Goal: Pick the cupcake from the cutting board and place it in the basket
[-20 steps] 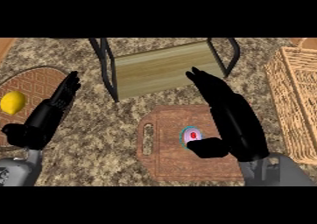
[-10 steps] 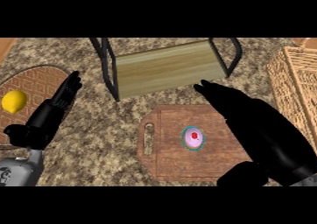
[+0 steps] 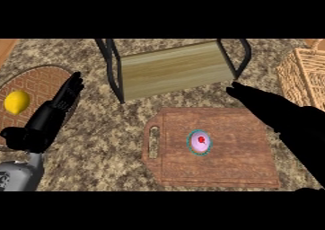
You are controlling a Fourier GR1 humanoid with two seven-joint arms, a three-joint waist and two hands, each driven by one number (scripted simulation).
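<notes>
- Cutting board (image 3: 218,161) lies flat on the counter, handle slot at its left.
- Basket (image 3: 311,76) sits at the right edge.
- Right hand (image 3: 284,117) hangs over the board's upper right corner, fingers straight and pressed together, holding nothing.
- Left hand (image 3: 52,117) rests open at the left.
- Cupcake (image 3: 199,142) sits mid-board, left of and below the right hand, clear of it.

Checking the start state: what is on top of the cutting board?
Only the cupcake stands on the cutting board, near its middle. The right hand hangs over the board's upper right corner, but most of the right edge is visible and bare.
</notes>
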